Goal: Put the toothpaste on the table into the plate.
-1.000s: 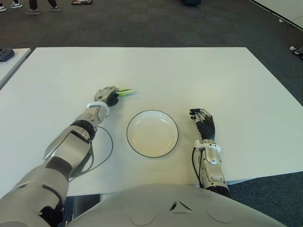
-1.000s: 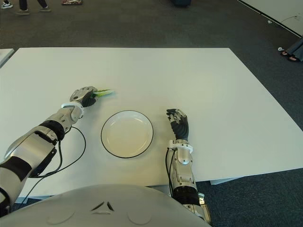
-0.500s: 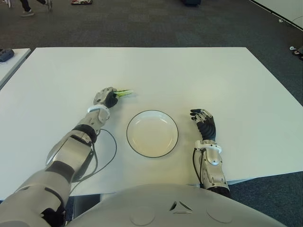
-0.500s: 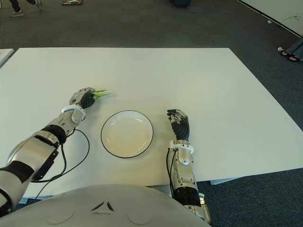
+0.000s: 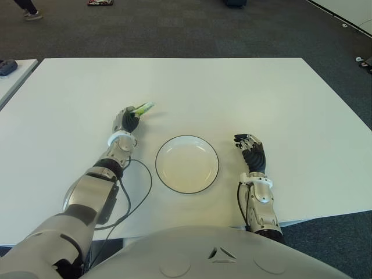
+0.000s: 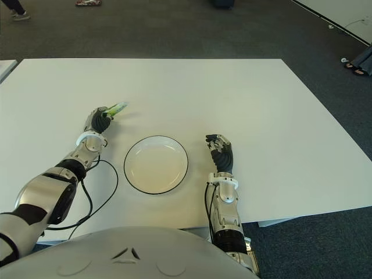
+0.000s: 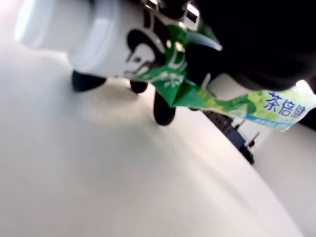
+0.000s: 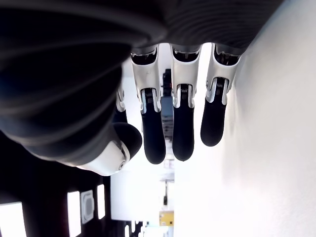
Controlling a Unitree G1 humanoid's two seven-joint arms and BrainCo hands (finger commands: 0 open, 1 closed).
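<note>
My left hand (image 5: pixel 128 121) is shut on a green and white toothpaste tube (image 5: pixel 142 108), held up off the white table (image 5: pixel 244 93) to the left of the plate. The tube's flat end sticks out up and to the right of the fingers. In the left wrist view the tube (image 7: pixel 207 96) shows crumpled in the grip, its white cap end (image 7: pixel 64 29) clear of the table. The white plate (image 5: pixel 187 164) with a dark rim lies at the table's near middle with nothing in it. My right hand (image 5: pixel 251 152) shows right of the plate, fingers relaxed and holding nothing.
A black cable (image 5: pixel 131 200) loops over the table near my left forearm. A second white table's corner (image 5: pixel 9 78) shows at the far left. Dark carpet surrounds the table, and a person's feet (image 5: pixel 26 13) show at the far back left.
My left hand has lifted the toothpaste off the table and turned, so the tube now points more upward. The forearm has swung in closer. The right hand has not moved.
</note>
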